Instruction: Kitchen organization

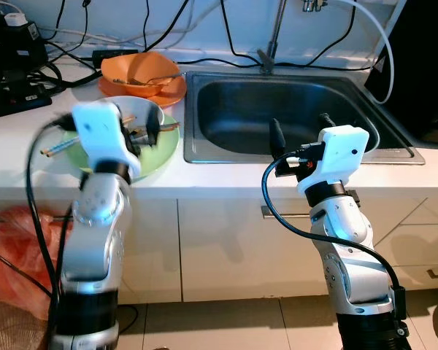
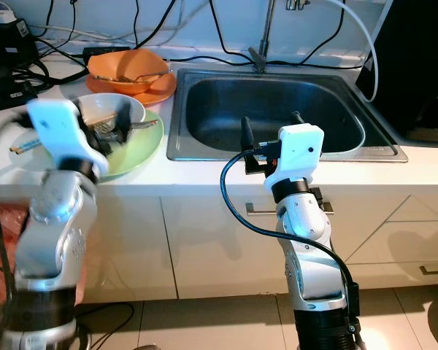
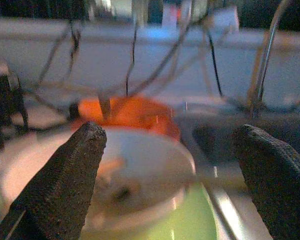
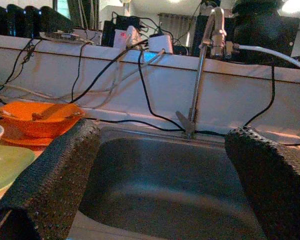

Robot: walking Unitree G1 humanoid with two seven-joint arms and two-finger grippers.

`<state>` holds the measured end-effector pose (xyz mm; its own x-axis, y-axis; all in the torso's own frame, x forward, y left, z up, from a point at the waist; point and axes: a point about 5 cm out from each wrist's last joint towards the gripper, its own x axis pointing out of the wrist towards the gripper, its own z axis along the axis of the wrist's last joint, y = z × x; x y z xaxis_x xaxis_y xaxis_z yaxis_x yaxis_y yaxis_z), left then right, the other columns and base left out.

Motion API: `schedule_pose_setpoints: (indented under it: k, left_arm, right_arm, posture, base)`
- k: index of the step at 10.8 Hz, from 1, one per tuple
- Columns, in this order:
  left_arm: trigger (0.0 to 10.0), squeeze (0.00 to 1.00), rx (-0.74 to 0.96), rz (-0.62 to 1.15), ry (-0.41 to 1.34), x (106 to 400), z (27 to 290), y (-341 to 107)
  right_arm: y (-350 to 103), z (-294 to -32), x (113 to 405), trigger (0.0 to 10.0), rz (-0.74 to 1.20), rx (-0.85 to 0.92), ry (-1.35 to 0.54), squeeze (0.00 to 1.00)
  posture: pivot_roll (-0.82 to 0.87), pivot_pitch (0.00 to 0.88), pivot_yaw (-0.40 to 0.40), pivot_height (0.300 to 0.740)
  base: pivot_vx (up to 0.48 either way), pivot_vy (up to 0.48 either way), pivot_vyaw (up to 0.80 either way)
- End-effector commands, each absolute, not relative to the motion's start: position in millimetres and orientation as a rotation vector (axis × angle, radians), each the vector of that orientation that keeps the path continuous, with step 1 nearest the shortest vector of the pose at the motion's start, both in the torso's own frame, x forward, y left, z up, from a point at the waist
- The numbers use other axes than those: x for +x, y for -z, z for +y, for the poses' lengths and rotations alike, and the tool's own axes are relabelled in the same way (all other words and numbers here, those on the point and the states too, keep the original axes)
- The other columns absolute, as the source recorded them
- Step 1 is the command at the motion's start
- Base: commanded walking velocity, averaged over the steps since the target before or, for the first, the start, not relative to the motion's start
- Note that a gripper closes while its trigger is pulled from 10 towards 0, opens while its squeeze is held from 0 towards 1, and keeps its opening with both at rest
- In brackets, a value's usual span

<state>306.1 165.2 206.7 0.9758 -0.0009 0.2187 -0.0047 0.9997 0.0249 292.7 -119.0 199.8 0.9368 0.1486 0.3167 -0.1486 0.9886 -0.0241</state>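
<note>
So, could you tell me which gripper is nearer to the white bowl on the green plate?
Left. The left gripper hovers open right over the white bowl; the right gripper is open off at the sink's front edge.

White cabinets (image 1: pixel 226 248), beige tiled floor (image 1: pixel 219 324)

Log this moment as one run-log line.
left gripper: open, at white bowl on green plate | right gripper: open, facing sink | orange bowl: behind, untouched

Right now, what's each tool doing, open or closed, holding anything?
Left tool: open, holding nothing, at the white bowl.
Right tool: open, empty, facing the sink.
</note>
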Motion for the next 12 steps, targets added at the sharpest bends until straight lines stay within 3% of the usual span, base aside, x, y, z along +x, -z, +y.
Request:
schedule_pose_setpoints:
  k: [1, 5, 12]
  left_arm:
    - [10.0, 0.00, 0.022, -0.204, 0.021, 306, 161, -205]
    - [10.0, 0.00, 0.052, -0.249, 0.083, 302, 154, -217]
    - [10.0, 0.00, 0.036, -0.316, 0.086, 300, 152, -228]
  right_arm:
    - [-202, -124, 293, 10.0, -0.334, -0.010, -0.130, 0.00]
    - [-224, -122, 293, 10.0, -0.408, -0.018, -0.145, 0.00]
    - [-219, -120, 292, 10.0, -0.399, -0.033, -0.154, 0.00]
  posture:
    - [0.08, 0.033, -0.045, 0.740]
    - [0.08, 0.029, -0.044, 0.740]
    - [0.08, 0.026, -0.045, 0.740]
  base:
    - [0.000, 0.000, 0.00]
    - [0.061, 0.000, 0.00]
    - [0.350, 0.000, 0.00]
